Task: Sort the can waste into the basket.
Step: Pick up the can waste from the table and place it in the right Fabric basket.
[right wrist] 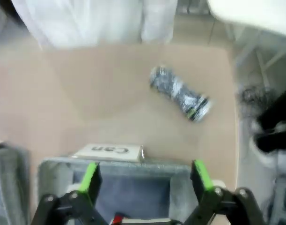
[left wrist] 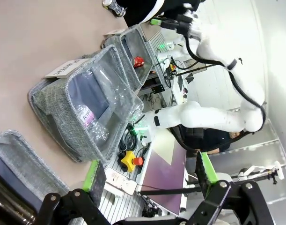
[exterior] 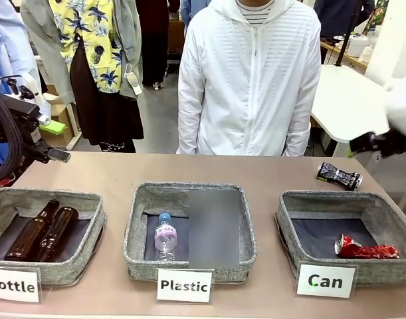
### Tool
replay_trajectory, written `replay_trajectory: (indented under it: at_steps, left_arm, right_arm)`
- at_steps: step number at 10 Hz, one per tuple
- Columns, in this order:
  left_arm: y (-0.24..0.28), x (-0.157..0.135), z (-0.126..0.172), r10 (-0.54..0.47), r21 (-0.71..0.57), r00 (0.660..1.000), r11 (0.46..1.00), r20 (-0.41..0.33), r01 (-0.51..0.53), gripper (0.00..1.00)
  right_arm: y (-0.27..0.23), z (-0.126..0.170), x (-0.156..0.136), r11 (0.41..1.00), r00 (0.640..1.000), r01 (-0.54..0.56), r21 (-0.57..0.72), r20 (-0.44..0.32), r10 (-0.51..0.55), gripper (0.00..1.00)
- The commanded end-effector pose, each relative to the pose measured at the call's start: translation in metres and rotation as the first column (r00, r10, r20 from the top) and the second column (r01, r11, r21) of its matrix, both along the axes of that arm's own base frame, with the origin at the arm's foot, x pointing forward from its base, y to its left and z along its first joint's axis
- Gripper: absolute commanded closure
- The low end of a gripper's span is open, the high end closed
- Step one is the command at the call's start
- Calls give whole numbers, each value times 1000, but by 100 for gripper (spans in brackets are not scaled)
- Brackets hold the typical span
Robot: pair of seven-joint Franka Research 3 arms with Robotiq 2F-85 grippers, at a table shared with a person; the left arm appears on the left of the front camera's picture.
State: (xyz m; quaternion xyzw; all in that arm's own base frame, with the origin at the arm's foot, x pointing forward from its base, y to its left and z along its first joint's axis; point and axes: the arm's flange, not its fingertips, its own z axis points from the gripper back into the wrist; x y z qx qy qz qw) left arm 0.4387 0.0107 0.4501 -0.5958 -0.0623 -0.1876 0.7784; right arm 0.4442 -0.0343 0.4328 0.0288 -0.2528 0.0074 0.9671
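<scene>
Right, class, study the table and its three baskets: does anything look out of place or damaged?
Yes. The black-and-silver can lies on its side on the bare table behind the Can basket, outside every basket, while the red can is already inside it. Both cans are crushed and dented.

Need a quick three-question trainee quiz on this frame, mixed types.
1. True or false: the red can lies inside the Can basket.
2. Where is the black-and-silver can? A inside the Can basket; B on the table behind that basket; C on top of the red can.
3. How many brown bottles lie in the Bottle basket?
Key: 1 true; 2 B; 3 two.
</scene>
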Motion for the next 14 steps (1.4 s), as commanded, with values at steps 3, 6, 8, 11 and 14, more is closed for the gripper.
replay_trajectory:
  at_steps: [3, 6, 8, 11, 14]
  left_arm:
    - [0, -2, 1, 0, 14, 1000, 1000, 2, 0, 0]
    - [0, -2, 1, 0, 14, 1000, 1000, 2, 0, 0]
    - [0, -2, 1, 0, 14, 1000, 1000, 2, 0, 0]
    - [0, -2, 1, 0, 14, 1000, 1000, 2, 0, 0]
    - [0, -2, 1, 0, 14, 1000, 1000, 2, 0, 0]
  right_arm:
    - [-19, 14, 143, 999, 884, 40, -10, -465, -40, 0]
    - [-23, -15, 185, 998, 836, -1, 58, -548, 33, 0]
    - [-14, -31, 187, 999, 808, -26, 45, -588, 48, 0]
    - [-11, -39, 192, 999, 805, -25, 19, -593, 32, 0]
    - [-8, -62, 203, 998, 786, -58, -2, -617, 44, 0]
